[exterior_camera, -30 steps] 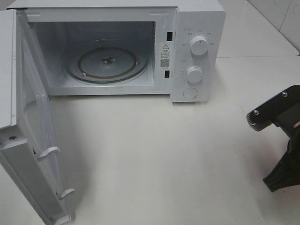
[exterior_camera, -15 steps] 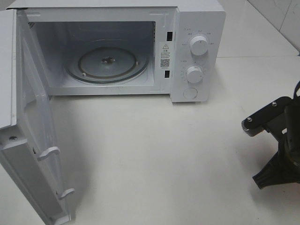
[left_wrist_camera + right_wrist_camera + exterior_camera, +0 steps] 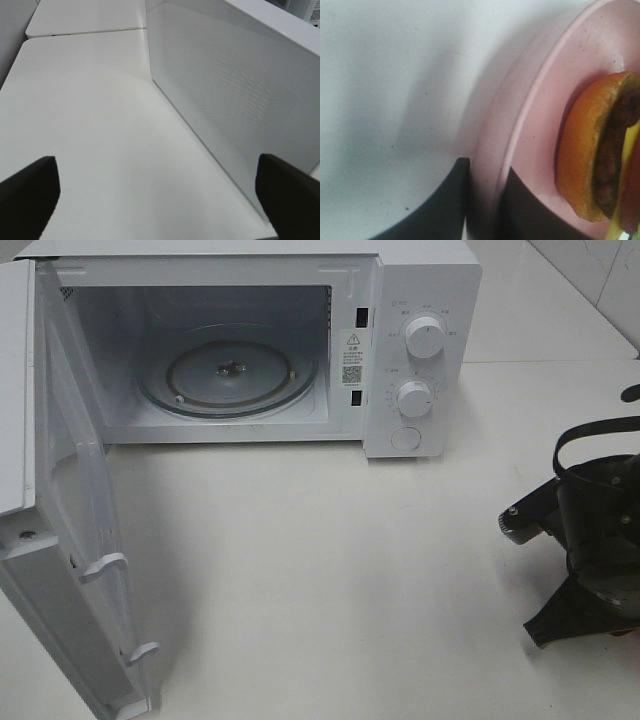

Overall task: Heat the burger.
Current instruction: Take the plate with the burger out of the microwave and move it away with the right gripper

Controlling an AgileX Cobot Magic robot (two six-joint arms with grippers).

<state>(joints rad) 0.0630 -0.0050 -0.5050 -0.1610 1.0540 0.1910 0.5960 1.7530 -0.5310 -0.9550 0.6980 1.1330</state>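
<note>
The burger (image 3: 590, 150), with its golden-brown bun and dark filling, lies on a pink plate (image 3: 535, 130) in the right wrist view. My right gripper (image 3: 482, 205) is shut on the plate's rim, one dark finger (image 3: 442, 205) outside the rim and the other on the inside. In the high view my right gripper (image 3: 565, 620) shows at the right edge, low over the table; burger and plate are hidden there. My left gripper (image 3: 160, 200) is open, holding nothing, beside the microwave's perforated door.
A white microwave (image 3: 420, 300) stands at the back of the white table (image 3: 330, 570). Its door (image 3: 60, 520) is swung wide to the left. The glass turntable (image 3: 230, 375) inside carries nothing. Two dials (image 3: 425, 338) and a button sit on its right panel.
My right arm has shifted left, further into the high view, and sits a little lower. The microwave and left gripper are unchanged.
</note>
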